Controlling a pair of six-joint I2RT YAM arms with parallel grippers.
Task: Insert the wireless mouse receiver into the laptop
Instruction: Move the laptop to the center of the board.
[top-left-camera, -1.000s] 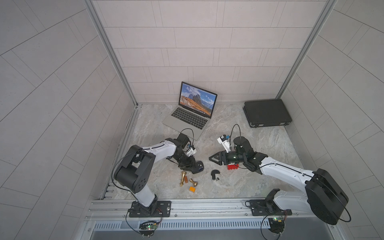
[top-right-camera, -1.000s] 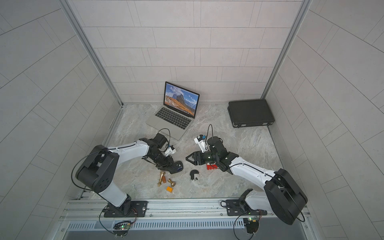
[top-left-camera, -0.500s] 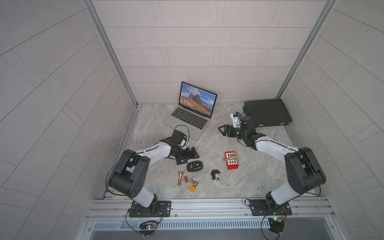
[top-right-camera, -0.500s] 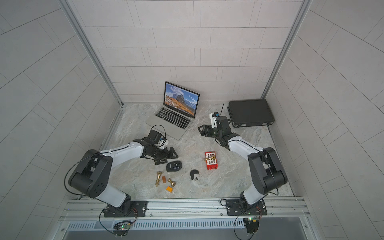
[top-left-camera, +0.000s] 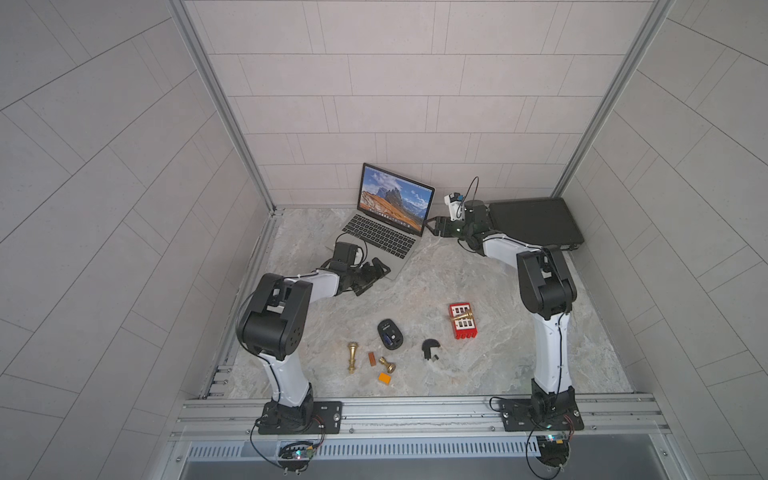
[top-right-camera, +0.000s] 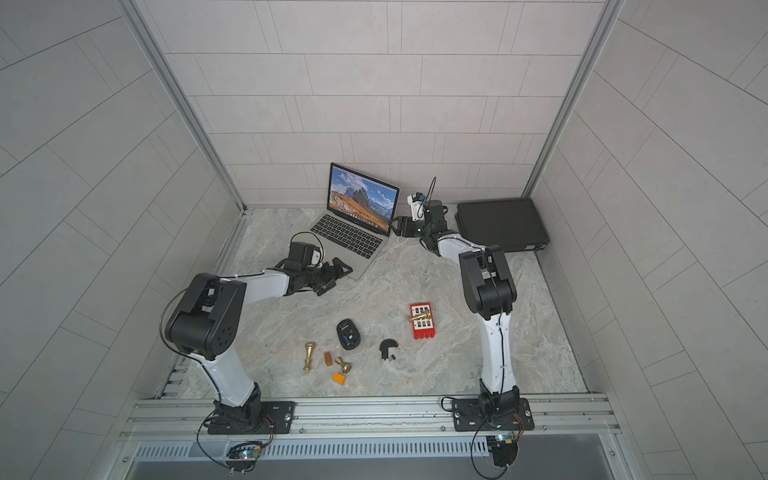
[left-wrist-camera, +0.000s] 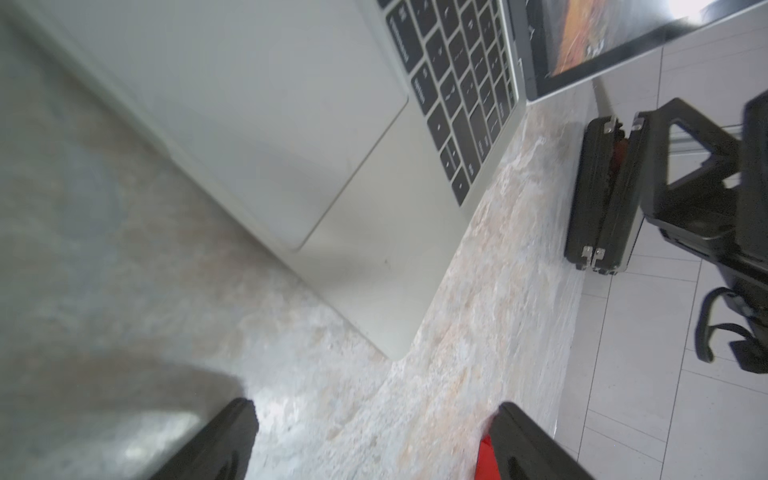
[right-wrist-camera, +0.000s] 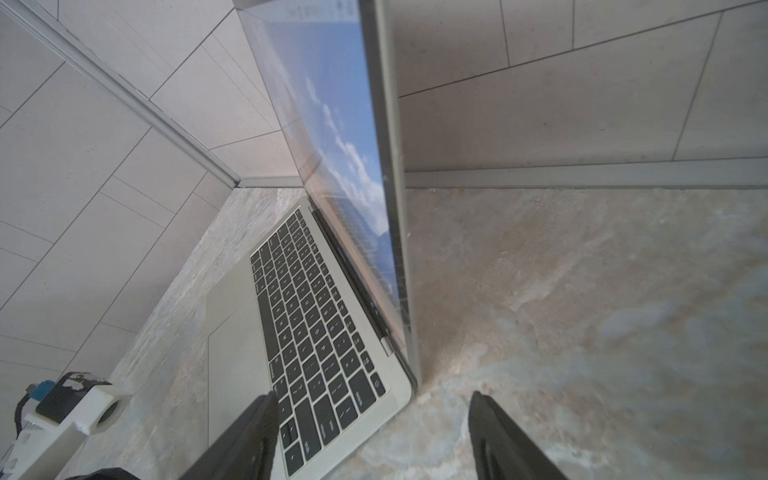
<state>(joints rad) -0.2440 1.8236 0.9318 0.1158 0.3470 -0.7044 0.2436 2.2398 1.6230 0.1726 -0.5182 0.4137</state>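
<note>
Left gripper (left-wrist-camera: 374, 407): jaws wide, nothing between them, right at the laptop (top-left-camera: 388, 239)'s front corner. Right gripper (right-wrist-camera: 374, 397) is spread and empty too, at its hinge corner. The laptop stands open by the table (top-left-camera: 457, 274)'s back edge. We take the wireless mouse receiver (top-left-camera: 435, 358) for the tiny speck beside the half-round cover (top-left-camera: 429, 344), toward the front edge, but it is too small to be sure.

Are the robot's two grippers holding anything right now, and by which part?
Nothing is held: the left gripper and the right gripper are both open and empty.
</note>
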